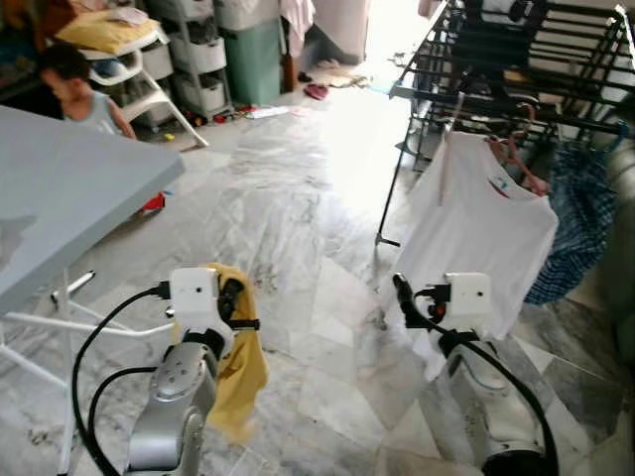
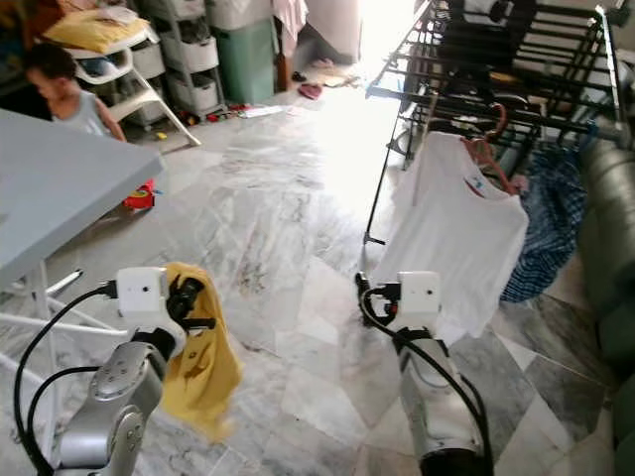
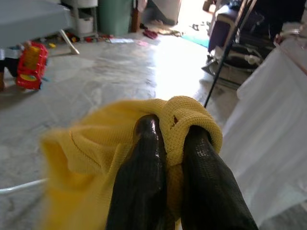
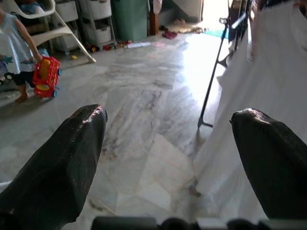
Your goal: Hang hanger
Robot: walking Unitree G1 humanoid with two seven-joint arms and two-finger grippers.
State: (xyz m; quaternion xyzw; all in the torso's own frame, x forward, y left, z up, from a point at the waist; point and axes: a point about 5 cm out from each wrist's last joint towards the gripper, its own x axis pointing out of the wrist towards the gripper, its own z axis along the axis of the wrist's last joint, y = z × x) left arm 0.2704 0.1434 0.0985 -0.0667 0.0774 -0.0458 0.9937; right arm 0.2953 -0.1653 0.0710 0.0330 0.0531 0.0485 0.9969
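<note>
hanger (image 1: 518,164) (mostly under white shirt (image 1: 478,233))

**A lived-in home, laundry corner and all**

This is a family home. The floor (image 1: 298,218) is grey-veined marble tile, sunlit from an open doorway. A black drying rack (image 1: 516,69) carries a white T-shirt (image 1: 476,233) on a hanger (image 1: 516,159) and a blue checked cloth (image 1: 580,213). Stacked plastic drawers (image 1: 198,55) and a green bin (image 1: 253,59) line the far wall. A child (image 1: 79,89) stands beside a grey surface (image 1: 60,198), holding a red toy truck (image 4: 45,76).
</note>
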